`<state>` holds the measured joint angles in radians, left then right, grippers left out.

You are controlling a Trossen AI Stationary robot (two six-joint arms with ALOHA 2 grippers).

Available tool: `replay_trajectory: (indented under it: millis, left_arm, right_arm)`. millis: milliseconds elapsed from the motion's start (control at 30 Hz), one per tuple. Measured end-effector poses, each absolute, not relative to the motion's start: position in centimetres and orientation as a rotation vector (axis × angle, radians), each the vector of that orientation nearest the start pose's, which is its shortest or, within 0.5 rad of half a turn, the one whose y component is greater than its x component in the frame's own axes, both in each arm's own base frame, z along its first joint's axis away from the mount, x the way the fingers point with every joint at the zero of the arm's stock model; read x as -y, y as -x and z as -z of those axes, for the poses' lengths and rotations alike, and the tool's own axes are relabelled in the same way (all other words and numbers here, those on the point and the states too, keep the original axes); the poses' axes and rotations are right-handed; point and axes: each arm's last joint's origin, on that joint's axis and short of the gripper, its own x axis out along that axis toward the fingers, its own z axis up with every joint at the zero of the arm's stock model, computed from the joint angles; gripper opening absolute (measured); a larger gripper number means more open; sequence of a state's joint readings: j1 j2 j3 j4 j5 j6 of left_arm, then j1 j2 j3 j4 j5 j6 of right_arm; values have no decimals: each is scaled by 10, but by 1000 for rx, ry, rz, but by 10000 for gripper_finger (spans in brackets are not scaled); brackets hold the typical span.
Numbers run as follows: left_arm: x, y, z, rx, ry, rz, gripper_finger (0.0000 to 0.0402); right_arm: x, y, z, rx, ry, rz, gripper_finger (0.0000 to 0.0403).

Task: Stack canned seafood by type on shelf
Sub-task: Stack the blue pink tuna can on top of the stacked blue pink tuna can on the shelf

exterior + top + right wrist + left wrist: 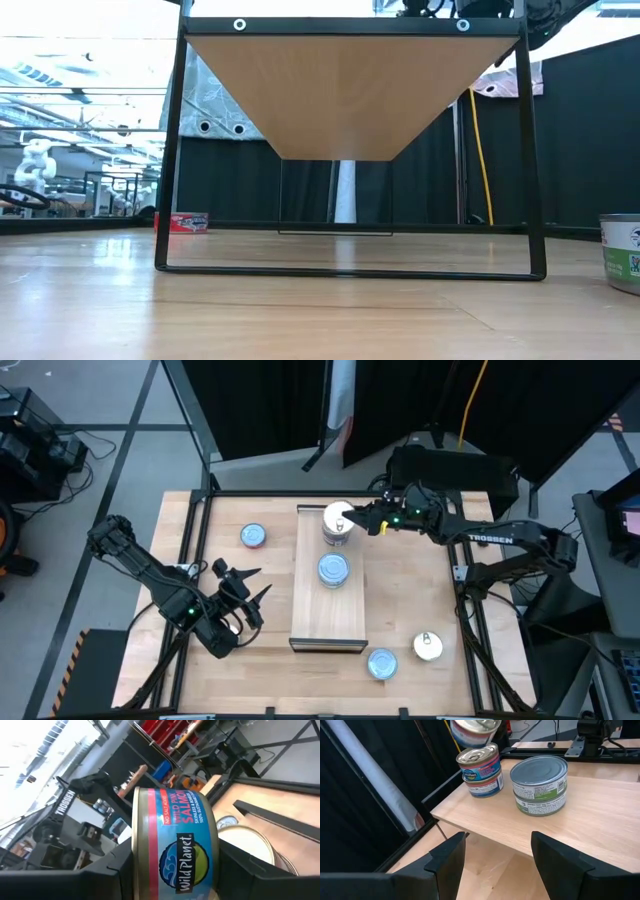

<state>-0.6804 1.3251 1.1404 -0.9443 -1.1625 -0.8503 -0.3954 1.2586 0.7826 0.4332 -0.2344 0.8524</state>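
The shelf [330, 615] is a raised light-wood board at the table's middle. At its far end stand two stacked salmon tins [481, 772]. My right gripper [352, 520] is shut on a third salmon tin [175, 850] just above that stack. Two stacked green-label tins [540, 785] stand on the shelf's middle. A loose tin [254, 536] sits on the table left of the shelf, and two more [382, 663] [428, 646] near its front right. My left gripper [245, 595] hangs open, with nothing between its fingers, left of the shelf. My right gripper pinches the salmon tin by its two flat ends, one finger [347, 520] over the top and the other under the bottom. The fingers come in level from the table's right. The tin's label wall [180, 820] faces the wrist; the tin hangs tilted, clear of the stack's top [250, 845].
The shelf stands on a black frame [172, 150] with open room beneath. A tin [625, 250] rests on the table by the frame's right leg, another [190, 222] far off at the left. Bare board lies at the shelf's near end [600, 820].
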Motion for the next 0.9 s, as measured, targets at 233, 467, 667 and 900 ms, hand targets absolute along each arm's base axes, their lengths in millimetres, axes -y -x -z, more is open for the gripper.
replay_trajectory:
  millis: [233,467,667,900]
  left_arm:
    - [131,-204,-302,-435,-102,-651,228]
    - [131,-204,-302,-435,-101,-650,228]
    - [131,-204,-302,-436,-100,-650,228]
    - [131,-204,-302,-439,-96,-647,228]
  right_arm:
    - [103,-264,-285,4,-884,185,206]
    - [104,-265,-284,18,-874,232,252]
    - [104,-265,-284,14,-859,232,304]
    - [105,-264,-284,17,-800,257,350]
